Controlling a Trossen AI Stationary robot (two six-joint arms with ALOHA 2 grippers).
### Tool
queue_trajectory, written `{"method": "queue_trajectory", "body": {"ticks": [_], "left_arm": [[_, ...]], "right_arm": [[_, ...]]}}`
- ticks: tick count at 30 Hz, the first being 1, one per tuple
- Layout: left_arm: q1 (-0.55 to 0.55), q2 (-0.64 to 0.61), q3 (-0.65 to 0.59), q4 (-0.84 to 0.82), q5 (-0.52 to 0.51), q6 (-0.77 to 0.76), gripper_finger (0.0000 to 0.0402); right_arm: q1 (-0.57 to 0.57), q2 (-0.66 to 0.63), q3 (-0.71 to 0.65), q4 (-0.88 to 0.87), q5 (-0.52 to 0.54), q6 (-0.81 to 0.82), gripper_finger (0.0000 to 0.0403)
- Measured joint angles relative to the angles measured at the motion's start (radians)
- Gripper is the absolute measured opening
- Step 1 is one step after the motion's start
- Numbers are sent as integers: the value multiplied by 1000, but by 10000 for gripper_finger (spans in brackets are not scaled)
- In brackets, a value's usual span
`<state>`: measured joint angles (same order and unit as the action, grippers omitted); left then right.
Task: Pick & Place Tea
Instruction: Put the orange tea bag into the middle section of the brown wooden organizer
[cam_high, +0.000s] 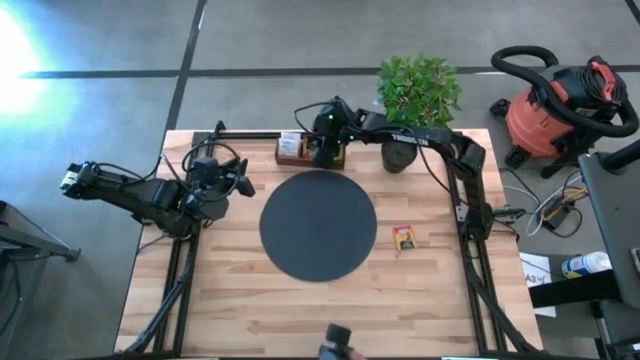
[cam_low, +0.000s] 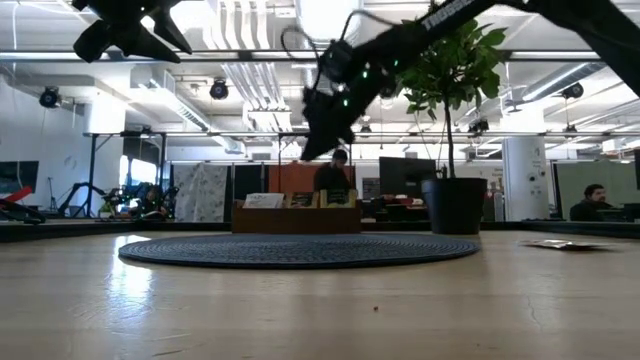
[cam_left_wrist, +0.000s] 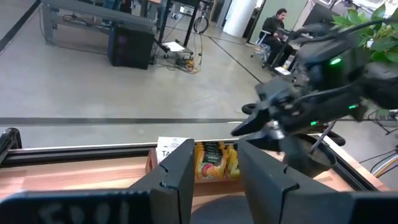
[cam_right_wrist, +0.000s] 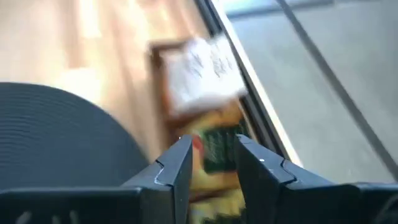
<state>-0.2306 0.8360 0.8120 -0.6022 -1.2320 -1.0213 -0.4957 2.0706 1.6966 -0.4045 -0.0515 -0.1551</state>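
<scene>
Worktop (cam_high: 300, 310) of pale planks carries your round ribbed black mat (cam_high: 318, 224). Behind it the wooden box (cam_high: 300, 150) holds the sachets (cam_left_wrist: 214, 160); one sachet (cam_high: 404, 237) lies apart. Right fingers (cam_right_wrist: 208, 163) hover over the box, parted, empty. Left fingers (cam_left_wrist: 214, 177) stand apart, empty.

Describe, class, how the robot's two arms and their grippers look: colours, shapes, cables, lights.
Both arms are dark, jointed, with loose black cables. The left gripper has two flat, black, angular fingers; the right gripper looks the same. Small green lights glow on the right arm.
</scene>
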Motion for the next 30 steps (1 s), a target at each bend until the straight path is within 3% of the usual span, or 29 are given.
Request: {"method": "queue_trajectory", "body": {"ticks": [2, 5, 9, 14, 20, 26, 30], "left_arm": [[0, 0, 0, 0, 0, 5, 117], [0, 1, -1, 0, 0, 24, 117], [0, 5, -20, 0, 0, 25, 117], [1, 16, -53, 19, 6, 21, 117], [2, 19, -118, 108, 94, 51, 117], [1, 20, -188, 296, 149, 120, 117], [2, 22, -213, 396, 181, 200, 117]], "right_arm": [[19, -31, 2, -2, -43, -30, 118], [60, -78, 1, -41, -191, -35, 119], [137, -125, -3, -239, -311, -33, 116], [217, -142, -95, -498, -315, -21, 109], [262, -262, -355, -527, -310, 142, 107], [315, -496, -652, -505, -216, 424, 107], [337, -672, -843, -478, -177, 751, 107]]}}
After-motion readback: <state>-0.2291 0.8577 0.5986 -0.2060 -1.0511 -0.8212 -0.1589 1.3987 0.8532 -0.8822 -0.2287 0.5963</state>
